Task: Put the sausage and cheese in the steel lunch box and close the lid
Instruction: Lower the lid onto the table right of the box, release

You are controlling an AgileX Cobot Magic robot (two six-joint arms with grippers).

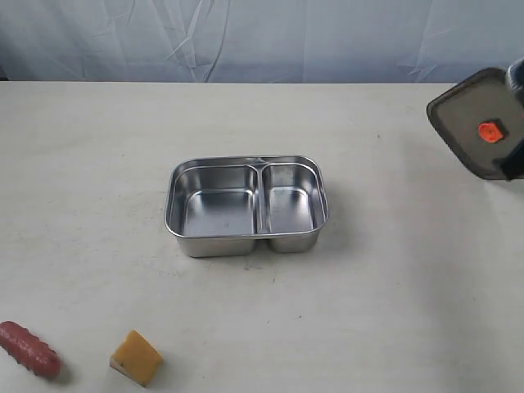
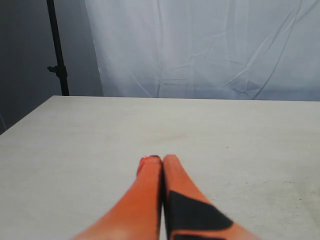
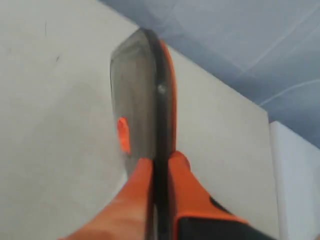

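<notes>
The steel lunch box stands open and empty in the middle of the table, showing two compartments. Near the front left edge lie the reddish-brown sausage and the yellow cheese wedge. At the far right the dark smoky lid, with its orange valve, hangs tilted above the table. My right gripper is shut on the lid by its rim. In the left wrist view my left gripper is shut with nothing in it, high over bare table; it does not show in the exterior view.
A white cloth backdrop hangs behind the table's far edge. A black stand pole rises beyond the table's far corner in the left wrist view.
</notes>
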